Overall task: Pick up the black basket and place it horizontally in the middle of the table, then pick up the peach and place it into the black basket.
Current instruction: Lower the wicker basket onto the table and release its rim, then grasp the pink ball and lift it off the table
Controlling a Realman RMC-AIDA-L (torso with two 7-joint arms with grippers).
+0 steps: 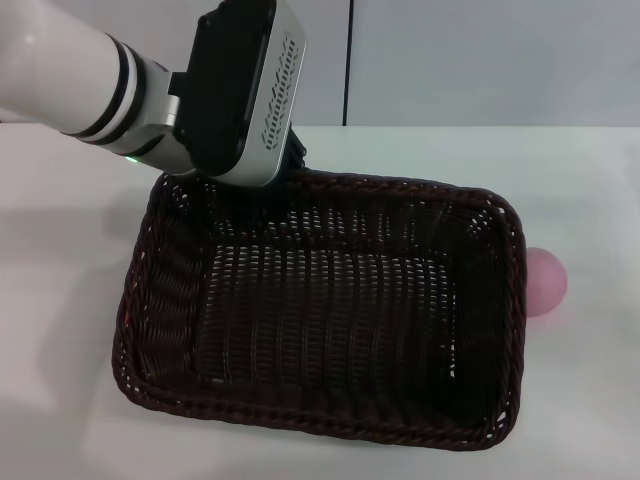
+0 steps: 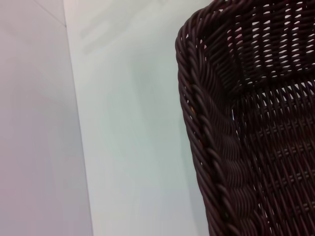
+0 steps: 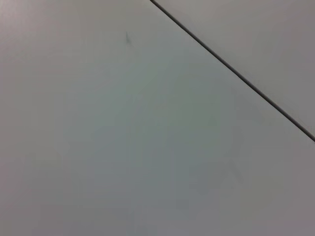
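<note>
The left arm point(image 1: 80, 85) reaches in from the upper left of the head view, its white forearm slanting down toward the middle, ending in a black and silver wrist housing tipped forward over the far rim of the black basket point(image 1: 330, 310). The left gripper point(image 1: 290, 165) sits right at that far rim, near the basket's far left corner; its fingers are hidden behind the housing, so whether it grips the wicker cannot be told, though it looks to be at least touching the braid.

The basket lies on the white table point(image 1: 60, 280), its long side running across the view, open side up and with nothing inside it. Its near edge appears a little lower than the far edge, perhaps tilted, but that is hard to judge from this angle. In the left wrist view the braided rim point(image 2: 206, 147) and a rounded corner of the basket fill one side, seen very close, with bare tabletop point(image 2: 133, 123) beside it.

Just beyond the basket's right end lies the peach point(image 1: 547, 282), pink and round, partly hidden by the rim, well apart from the left gripper.

The right wrist view shows only plain grey surface crossed by 1 dark seam point(image 3: 231, 71).
</note>
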